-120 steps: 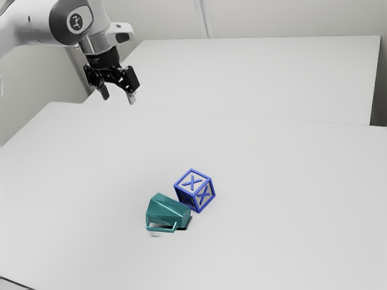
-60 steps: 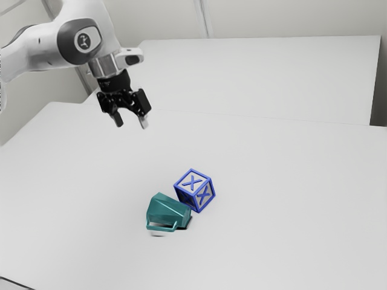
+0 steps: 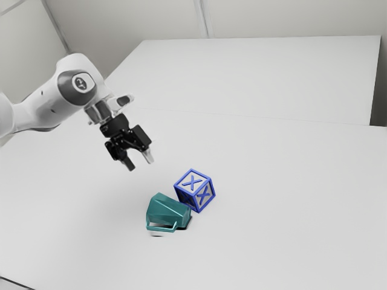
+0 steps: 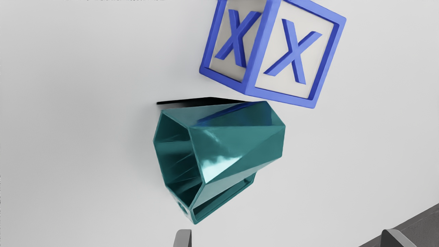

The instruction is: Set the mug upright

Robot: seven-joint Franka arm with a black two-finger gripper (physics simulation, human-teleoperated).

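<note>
Exterior view: empty, wide-open gripper (image 3: 140, 162), raised toward the exterior view's left from the block (image 3: 194, 190). Just beside that block, toppled mug (image 3: 168, 211), handle facing away from it. Long axis roughly along the gripper's spread; probably needs turning crosswise before closing.

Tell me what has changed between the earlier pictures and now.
The gripper has come down and a little toward the exterior view's right, closer to the mug. Nothing has been taken hold of or let go; its fingers are apart, as before. The teal faceted mug still lies on its side, and the blue-framed X block beside it has not moved.
</note>
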